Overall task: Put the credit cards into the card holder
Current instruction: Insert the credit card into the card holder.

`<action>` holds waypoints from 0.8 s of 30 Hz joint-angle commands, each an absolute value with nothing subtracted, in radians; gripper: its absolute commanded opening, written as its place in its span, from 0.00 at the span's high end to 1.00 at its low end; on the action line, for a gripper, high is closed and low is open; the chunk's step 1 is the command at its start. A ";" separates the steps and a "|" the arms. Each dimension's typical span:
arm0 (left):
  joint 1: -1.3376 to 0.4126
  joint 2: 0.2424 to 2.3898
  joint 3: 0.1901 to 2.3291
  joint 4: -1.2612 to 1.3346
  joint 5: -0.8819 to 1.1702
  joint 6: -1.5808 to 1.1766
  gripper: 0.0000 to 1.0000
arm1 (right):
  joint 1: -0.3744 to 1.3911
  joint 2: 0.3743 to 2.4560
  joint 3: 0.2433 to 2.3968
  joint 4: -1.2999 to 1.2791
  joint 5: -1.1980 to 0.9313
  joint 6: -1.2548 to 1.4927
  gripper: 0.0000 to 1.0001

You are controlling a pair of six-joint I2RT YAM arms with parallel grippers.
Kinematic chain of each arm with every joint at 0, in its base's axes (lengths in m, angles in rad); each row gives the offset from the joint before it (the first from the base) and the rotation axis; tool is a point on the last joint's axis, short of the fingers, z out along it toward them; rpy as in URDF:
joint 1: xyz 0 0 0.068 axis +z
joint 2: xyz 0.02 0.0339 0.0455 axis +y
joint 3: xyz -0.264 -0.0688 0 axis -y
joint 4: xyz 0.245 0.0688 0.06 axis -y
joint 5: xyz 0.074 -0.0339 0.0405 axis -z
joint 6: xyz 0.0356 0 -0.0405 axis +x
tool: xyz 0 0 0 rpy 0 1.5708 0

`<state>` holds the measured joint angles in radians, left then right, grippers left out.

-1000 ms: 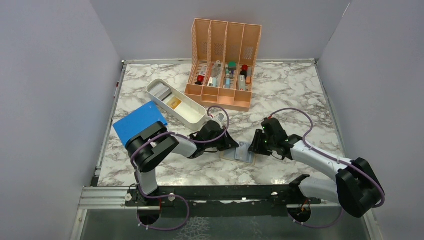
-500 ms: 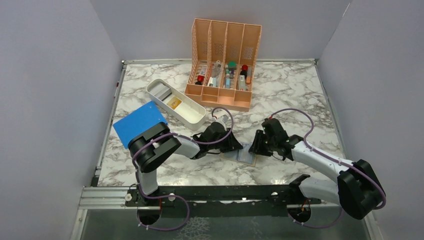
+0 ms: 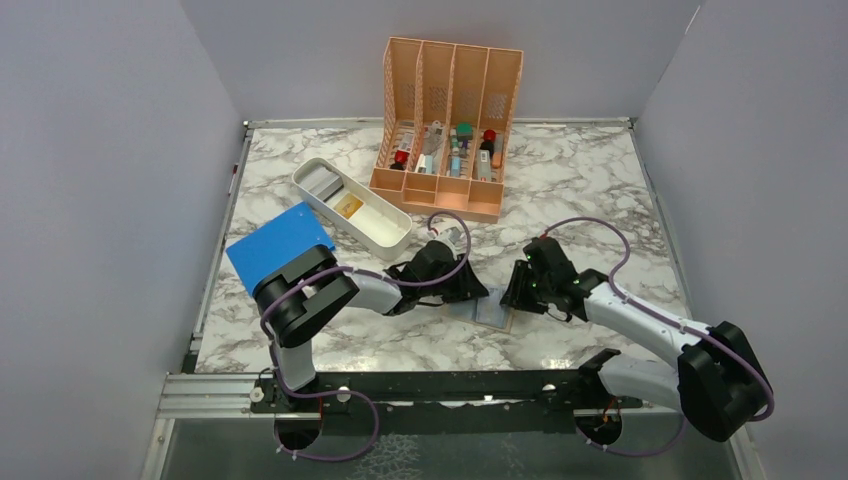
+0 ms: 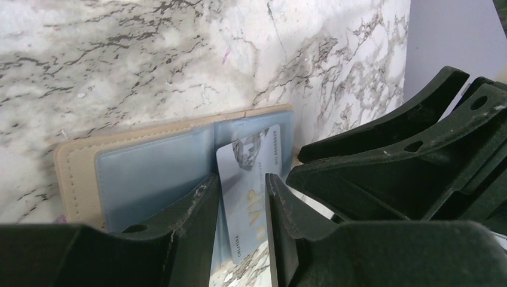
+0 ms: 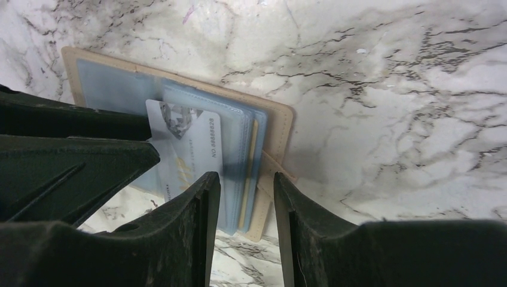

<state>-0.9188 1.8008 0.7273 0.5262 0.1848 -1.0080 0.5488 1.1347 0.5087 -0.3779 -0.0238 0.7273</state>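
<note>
Overhead, card holder (image 3: 492,311) indistinct; wrist views show pale card (image 4: 248,179) on it

Finish of the table (image 3: 560,180): marble-pattern top, white with grey veining, smooth, low sheen.

Cover of the card holder (image 4: 78,173): tan, leather-like, matt, with a stitched border. Its inner sleeves are clear bluish plastic film, glossy and slightly clouded.

The one credit card (image 4: 248,179) in view: pale silver plastic, smooth, satin, gold lettering.

Both the left gripper (image 4: 239,185) and the right gripper (image 5: 246,182): hard black plastic, matt, with pale scuffs on the finger edges.

At the far edge, the rack (image 3: 450,80): peach plastic, matt, perforated walls.

Beside it, the tray (image 3: 380,235): white plastic, smooth, faint gloss.

At the left edge, the sheet (image 3: 275,245): blue, flat, matt; material cannot be told.

At the near edge, the rail (image 3: 210,395): mostly black.
</note>
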 commanded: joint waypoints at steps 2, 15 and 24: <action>-0.935 1.828 0.781 0.505 0.192 -0.970 0.63 | 0.547 1.146 0.551 -0.430 0.113 0.763 0.56; -0.963 1.850 0.822 0.503 0.209 -0.950 0.62 | 0.520 1.196 0.581 -0.432 0.145 0.778 0.56; -0.975 1.828 0.852 0.506 0.238 -0.896 0.61 | 0.518 1.150 0.598 -0.523 0.135 0.878 0.55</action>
<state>-0.9592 1.8496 0.8135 0.4976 0.1982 -0.9386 0.5232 1.1881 0.5694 -0.4362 0.1051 0.7944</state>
